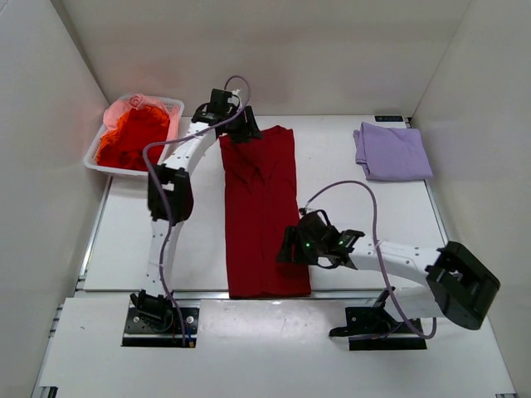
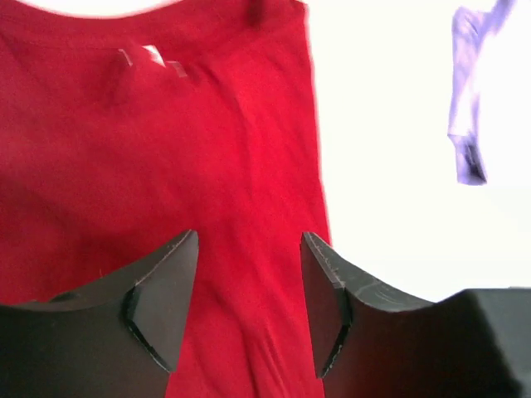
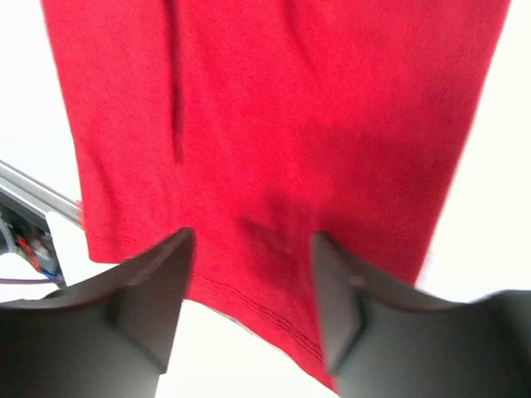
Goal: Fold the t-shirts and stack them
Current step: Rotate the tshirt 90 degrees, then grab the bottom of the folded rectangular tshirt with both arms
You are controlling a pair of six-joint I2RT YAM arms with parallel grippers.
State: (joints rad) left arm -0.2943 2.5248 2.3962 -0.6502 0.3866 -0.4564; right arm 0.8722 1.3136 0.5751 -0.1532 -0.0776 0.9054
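Note:
A dark red t-shirt [image 1: 261, 211] lies folded into a long narrow strip down the middle of the table. My left gripper [image 1: 246, 128] hovers over its far collar end, jaws open, with only cloth [image 2: 166, 149] below them and nothing pinched [image 2: 249, 290]. My right gripper [image 1: 290, 249] is at the strip's near right edge, jaws open [image 3: 253, 282] above the hem [image 3: 274, 108]. A folded lavender t-shirt [image 1: 392, 151] lies at the far right and shows in the left wrist view [image 2: 469, 99]. Orange-red [image 1: 133, 141] and pink [image 1: 141, 103] t-shirts are crumpled in the basket.
A white plastic basket [image 1: 93, 162] stands at the far left corner. White walls close in the table [image 1: 348, 207] on three sides. A metal rail [image 3: 33, 195] runs along the near edge by the arm bases.

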